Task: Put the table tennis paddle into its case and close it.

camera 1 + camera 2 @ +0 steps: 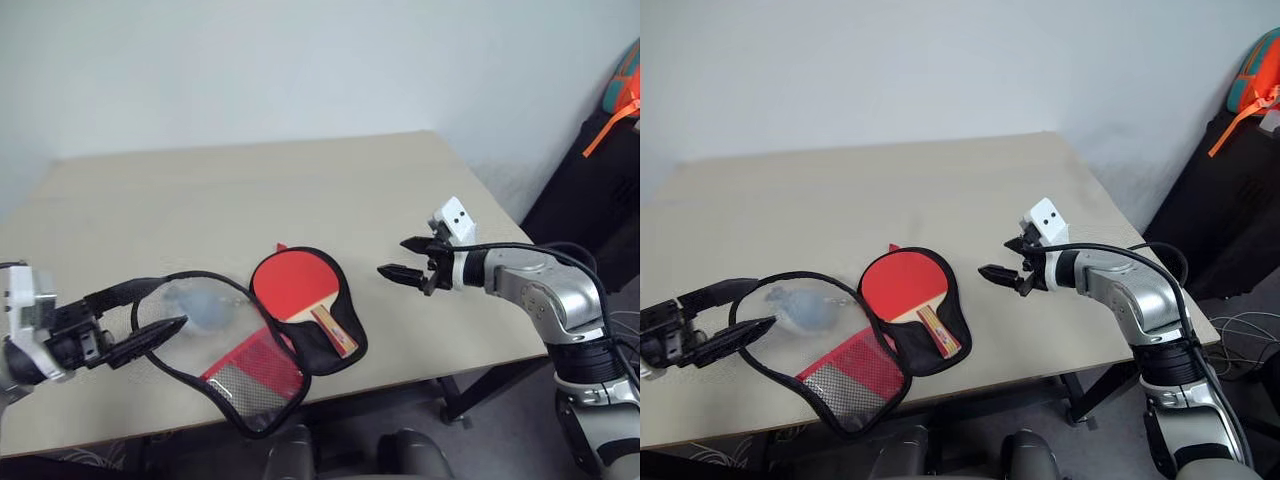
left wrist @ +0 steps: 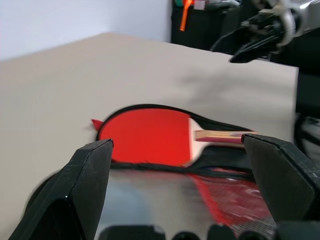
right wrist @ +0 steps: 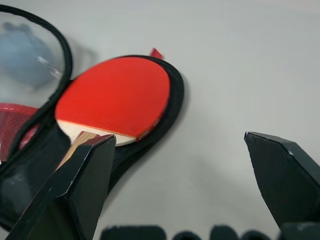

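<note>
the paddle [image 1: 296, 283] lies in the open case [image 1: 344, 345] near the table [image 1: 300, 180] edge. the left gripper [image 1: 150, 318] and the right gripper [image 1: 412, 258] are open and hold nothing. the right wrist view shows a pale wad [image 3: 27, 56] behind the case's clear flap.

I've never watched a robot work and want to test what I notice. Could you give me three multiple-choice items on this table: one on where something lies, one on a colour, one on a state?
1. Where does the red-faced table tennis paddle with the wooden handle lie?
A. on the open black half of the case
B. on the floor
C. in the right fingers

2. What colour is the mesh pocket on the soft zip-rimmed paddle case's other half?
A. blue
B. red
C. yellow

3. How is the case?
A. zipped shut
B. folded shut, unzipped
C. spread open

Answers: 1 A, black fabric rims the paddle all round. 2 B, red mesh beside a clear panel. 3 C, both halves lie flat, side by side.
</note>
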Action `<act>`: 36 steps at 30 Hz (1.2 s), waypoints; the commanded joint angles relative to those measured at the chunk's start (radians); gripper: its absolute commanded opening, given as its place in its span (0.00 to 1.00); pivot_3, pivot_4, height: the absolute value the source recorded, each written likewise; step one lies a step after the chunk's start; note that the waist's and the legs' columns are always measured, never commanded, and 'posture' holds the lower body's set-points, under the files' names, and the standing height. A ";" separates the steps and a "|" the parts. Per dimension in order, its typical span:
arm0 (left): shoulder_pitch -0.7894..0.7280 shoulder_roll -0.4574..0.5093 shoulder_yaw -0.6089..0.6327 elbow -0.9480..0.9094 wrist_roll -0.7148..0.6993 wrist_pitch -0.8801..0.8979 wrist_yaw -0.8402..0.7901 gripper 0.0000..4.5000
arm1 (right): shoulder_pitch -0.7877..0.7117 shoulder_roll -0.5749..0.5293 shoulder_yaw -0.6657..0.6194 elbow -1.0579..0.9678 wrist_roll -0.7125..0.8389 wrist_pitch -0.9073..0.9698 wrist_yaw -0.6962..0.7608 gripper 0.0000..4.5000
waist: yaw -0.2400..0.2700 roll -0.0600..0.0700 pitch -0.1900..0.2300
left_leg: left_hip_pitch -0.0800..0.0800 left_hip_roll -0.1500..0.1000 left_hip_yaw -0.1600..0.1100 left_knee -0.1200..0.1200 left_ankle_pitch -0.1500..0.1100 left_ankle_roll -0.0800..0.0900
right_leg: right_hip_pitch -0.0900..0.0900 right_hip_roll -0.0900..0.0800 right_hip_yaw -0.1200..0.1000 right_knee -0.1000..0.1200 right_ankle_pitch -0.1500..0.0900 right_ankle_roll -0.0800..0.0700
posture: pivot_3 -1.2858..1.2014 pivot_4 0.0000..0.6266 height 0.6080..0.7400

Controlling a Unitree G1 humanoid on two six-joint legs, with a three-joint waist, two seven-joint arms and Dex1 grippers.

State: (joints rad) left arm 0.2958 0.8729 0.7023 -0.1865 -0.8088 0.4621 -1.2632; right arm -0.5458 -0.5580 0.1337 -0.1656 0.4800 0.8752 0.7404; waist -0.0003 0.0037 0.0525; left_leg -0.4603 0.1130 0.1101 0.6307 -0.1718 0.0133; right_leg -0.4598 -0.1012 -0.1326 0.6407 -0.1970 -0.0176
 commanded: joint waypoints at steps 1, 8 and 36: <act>0.049 0.040 0.117 0.012 -0.052 0.056 -0.051 1.00 | -0.013 0.004 -0.089 -0.011 0.080 -0.033 0.072 0.99 | 0.000 0.000 0.000 | 0.000 0.000 0.000 0.000 0.000 0.000 | 0.000 0.000 0.000 0.000 0.000 0.000 | 0.52 0.00 0.74; 0.230 0.033 0.203 0.035 -0.044 0.117 -0.153 0.64 | 0.037 -0.145 -0.077 -0.079 0.051 -0.227 0.323 1.00 | 0.003 0.002 0.001 | 0.000 -0.001 -0.002 0.001 0.000 0.000 | 0.001 -0.001 -0.002 -0.002 0.000 0.000 | 0.52 0.00 0.74; 0.410 0.022 0.089 -0.005 0.022 0.216 -0.127 0.01 | -0.010 -0.166 -0.043 -0.020 0.007 -0.285 0.386 1.00 | 0.004 0.010 0.003 | -0.001 0.001 -0.017 0.007 -0.006 -0.008 | 0.000 -0.002 -0.022 -0.018 0.011 0.003 | 0.52 0.00 0.74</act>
State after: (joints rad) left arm 0.7090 0.8814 0.7774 -0.2075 -0.8122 0.7055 -1.3705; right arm -0.5411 -0.7275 0.1208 -0.1590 0.4711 0.5878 1.1355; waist 0.0037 0.0138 0.0552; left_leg -0.4616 0.1141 0.0936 0.6381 -0.1780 0.0054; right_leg -0.4603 -0.1038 -0.1551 0.6222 -0.1863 -0.0142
